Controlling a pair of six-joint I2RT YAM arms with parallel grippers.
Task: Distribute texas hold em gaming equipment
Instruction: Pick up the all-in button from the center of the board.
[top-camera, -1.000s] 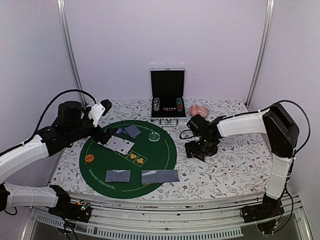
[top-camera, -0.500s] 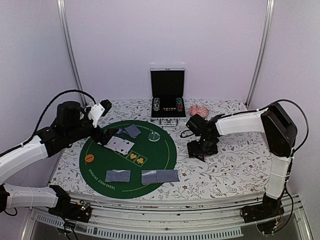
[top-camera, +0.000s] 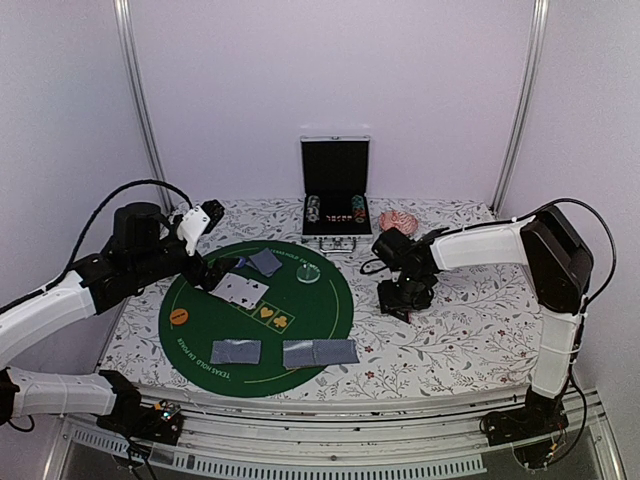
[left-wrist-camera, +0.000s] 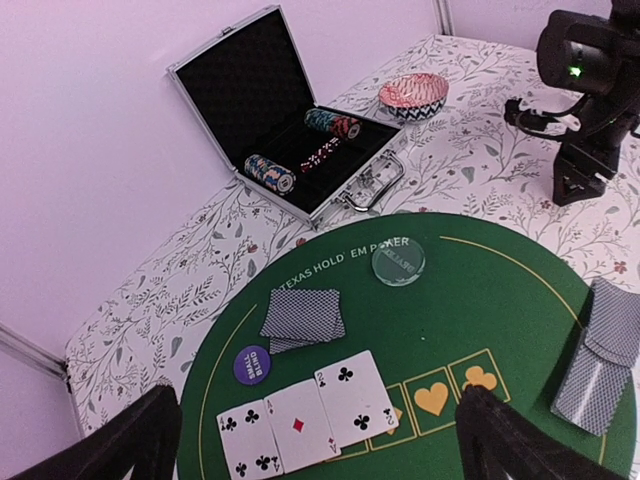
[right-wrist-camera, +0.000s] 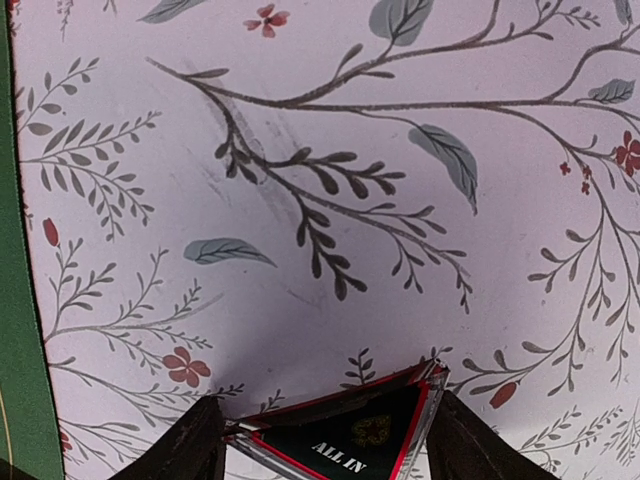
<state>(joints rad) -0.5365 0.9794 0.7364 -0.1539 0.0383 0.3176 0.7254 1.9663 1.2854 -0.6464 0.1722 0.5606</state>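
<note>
The right gripper (right-wrist-camera: 322, 452) straddles the small black triangular "ALL IN" marker (right-wrist-camera: 352, 436) on the floral tablecloth (right-wrist-camera: 330, 200) beside the round green felt mat (right-wrist-camera: 12, 300). Its jaws stand partly open, and a firm grip cannot be told. It should squeeze evenly before lifting straight.
</note>
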